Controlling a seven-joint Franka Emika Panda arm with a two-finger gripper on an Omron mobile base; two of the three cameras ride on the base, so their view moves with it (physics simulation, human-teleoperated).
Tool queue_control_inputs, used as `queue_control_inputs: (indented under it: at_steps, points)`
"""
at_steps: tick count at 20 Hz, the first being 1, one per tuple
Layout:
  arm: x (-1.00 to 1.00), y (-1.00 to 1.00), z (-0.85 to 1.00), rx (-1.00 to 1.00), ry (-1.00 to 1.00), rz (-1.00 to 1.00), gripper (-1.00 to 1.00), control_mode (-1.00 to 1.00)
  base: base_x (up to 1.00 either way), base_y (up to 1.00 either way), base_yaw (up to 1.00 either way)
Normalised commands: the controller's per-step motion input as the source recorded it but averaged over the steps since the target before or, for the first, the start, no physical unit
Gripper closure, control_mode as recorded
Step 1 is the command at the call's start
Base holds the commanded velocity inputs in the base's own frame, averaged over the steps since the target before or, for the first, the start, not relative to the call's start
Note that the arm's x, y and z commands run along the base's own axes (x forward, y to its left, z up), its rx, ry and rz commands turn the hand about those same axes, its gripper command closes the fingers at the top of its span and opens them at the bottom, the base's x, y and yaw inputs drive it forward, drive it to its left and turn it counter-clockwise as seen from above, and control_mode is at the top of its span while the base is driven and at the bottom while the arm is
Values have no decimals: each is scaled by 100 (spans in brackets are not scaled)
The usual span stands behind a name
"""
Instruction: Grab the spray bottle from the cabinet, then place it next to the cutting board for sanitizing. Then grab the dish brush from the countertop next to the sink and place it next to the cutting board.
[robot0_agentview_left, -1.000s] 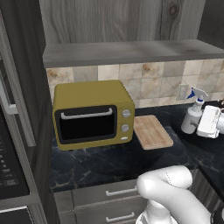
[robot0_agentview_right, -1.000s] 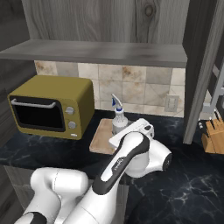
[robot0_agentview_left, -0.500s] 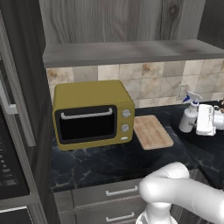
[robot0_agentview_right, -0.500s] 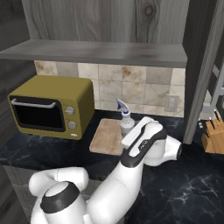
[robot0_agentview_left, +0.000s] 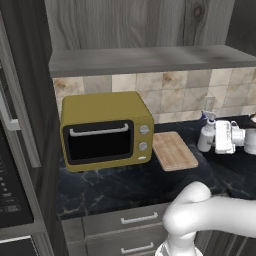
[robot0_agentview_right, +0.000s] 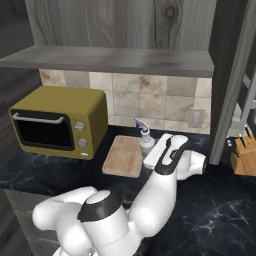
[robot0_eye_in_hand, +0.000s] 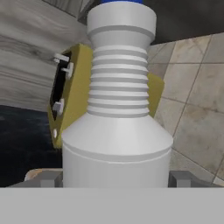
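Note:
The off-white spray bottle (robot0_agentview_left: 205, 139) (robot0_agentview_right: 146, 143) with its blue trigger head is upright, low over the black countertop (robot0_agentview_left: 115, 187). It is just right of the tan cutting board (robot0_agentview_left: 174, 150) (robot0_agentview_right: 122, 156). My gripper (robot0_agentview_left: 212, 140) (robot0_agentview_right: 152, 152) reaches in from the right and is shut on the bottle's body. In the hand view the bottle (robot0_eye_in_hand: 118, 109) stands close up, with a fingertip (robot0_eye_in_hand: 49, 179) against each side. The grey cabinet shelf (robot0_agentview_left: 150, 59) runs above. The dish brush and the sink are out of view.
A yellow toaster oven (robot0_agentview_left: 105, 130) (robot0_agentview_right: 60, 125) stands left of the board, against the tiled wall. A dark cabinet with a built-in microwave (robot0_agentview_left: 15, 175) is at the far left. A knife block (robot0_agentview_right: 245, 155) sits at the right, beyond a dark upright panel (robot0_agentview_right: 227, 90).
My gripper has carried the spray bottle leftward and a little down, closer to the cutting board's right edge. The arm's elbow is still in the lower part of both base views.

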Motion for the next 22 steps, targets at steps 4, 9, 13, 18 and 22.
queue_control_inputs:
  at_steps: [4, 9, 13, 18, 22]
  points:
    - [34, -9, -45, 0, 0, 8, 100, -100, 0, 0, 0]
    - [24, -22, -43, 0, 0, 9, 100, -100, 0, 0, 0]
    - [18, -25, -42, 0, 0, 9, 100, -100, 0, 0, 0]
    - [20, -7, -45, 0, 0, 5, 100, -100, 0, 0, 0]
    - [9, 0, -47, -3, 0, 1, 100, -100, 0, 0, 0]
